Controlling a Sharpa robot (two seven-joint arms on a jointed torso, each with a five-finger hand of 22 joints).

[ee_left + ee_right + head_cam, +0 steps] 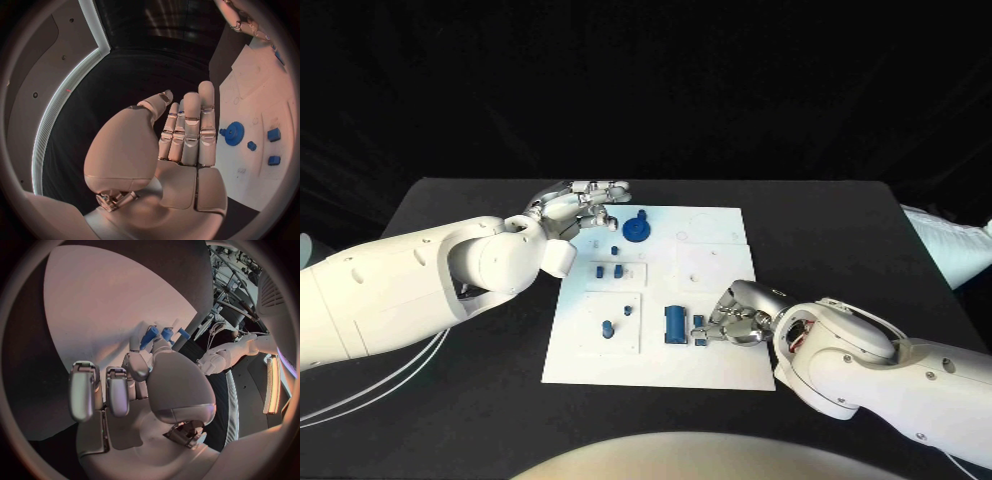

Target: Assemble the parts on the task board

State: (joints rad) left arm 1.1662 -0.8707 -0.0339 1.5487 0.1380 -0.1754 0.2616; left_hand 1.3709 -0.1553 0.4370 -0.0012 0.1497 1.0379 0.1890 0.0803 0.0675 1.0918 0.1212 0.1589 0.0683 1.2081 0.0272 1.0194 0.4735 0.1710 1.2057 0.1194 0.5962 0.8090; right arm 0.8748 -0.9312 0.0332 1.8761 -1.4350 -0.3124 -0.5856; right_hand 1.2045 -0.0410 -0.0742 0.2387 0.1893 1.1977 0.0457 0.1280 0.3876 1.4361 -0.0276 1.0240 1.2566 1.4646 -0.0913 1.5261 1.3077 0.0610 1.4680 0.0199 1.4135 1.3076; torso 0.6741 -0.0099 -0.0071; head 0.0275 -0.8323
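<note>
Head view — blue gear (638,229) beside left hand (581,205), apart.

A black table (473,400) spans the scene against a dark backdrop, two thin white cables (372,392) trail across its near left corner, and a white cloth-like object (949,245) lies just past its right edge.
</note>
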